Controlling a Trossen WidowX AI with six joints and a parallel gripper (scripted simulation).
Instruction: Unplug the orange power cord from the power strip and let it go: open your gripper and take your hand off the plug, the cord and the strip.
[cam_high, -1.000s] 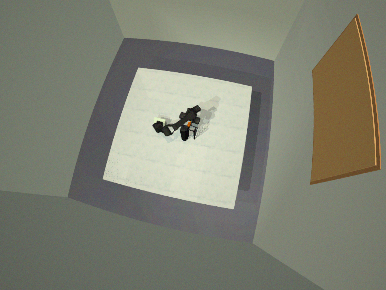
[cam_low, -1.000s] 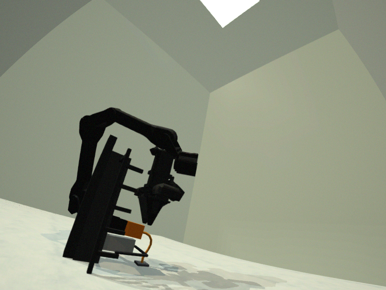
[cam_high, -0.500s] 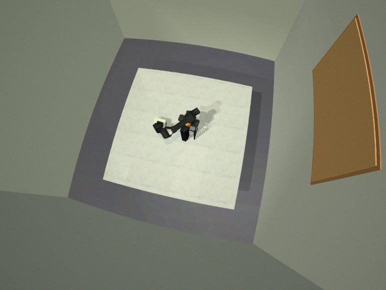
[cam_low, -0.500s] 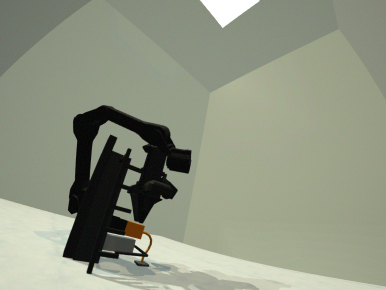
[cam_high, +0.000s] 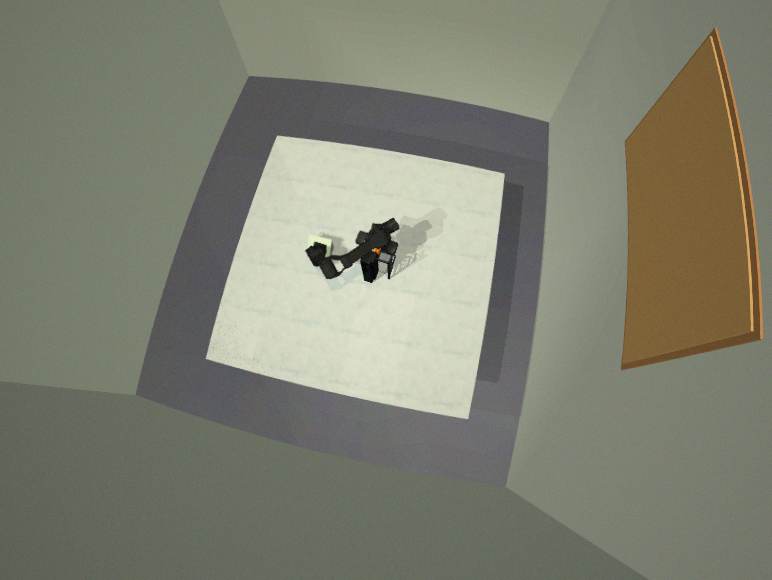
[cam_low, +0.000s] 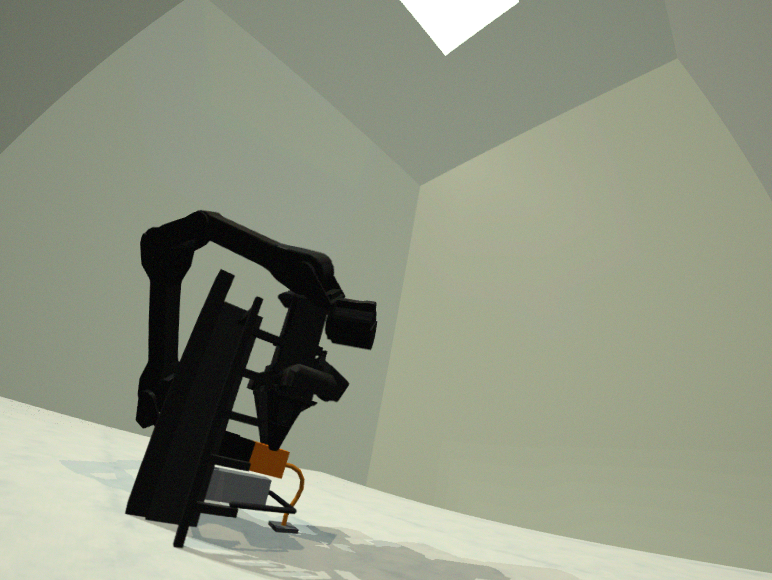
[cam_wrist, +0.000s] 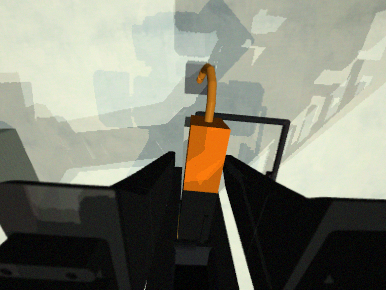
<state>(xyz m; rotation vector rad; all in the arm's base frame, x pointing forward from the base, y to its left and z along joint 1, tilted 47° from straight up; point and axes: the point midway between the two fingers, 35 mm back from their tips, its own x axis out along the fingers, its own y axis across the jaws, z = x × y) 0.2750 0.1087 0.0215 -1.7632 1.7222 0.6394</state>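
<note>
The orange plug (cam_high: 377, 251) (cam_low: 268, 461) (cam_wrist: 206, 157) sits level against the end of a dark block (cam_low: 234, 446) (cam_wrist: 197, 215). I cannot tell whether it is seated in a socket, nor which black part is the power strip. The orange cord (cam_low: 302, 483) (cam_wrist: 211, 97) curves from its outer end down to a small dark pad (cam_low: 282, 526) (cam_wrist: 194, 85). My gripper (cam_low: 272, 446) (cam_wrist: 199, 159) is partly open and points down, its fingertips on either side of the plug at its upper edge. A narrow gap shows by the left finger in the wrist view; contact on the right is unclear.
A tall, leaning black rack (cam_low: 190, 399) with short pegs stands close beside the gripper. A grey block (cam_low: 240, 486) (cam_high: 386, 256) lies below the plug, with a thin black bracket (cam_low: 262, 508) (cam_wrist: 280, 145) under it.
</note>
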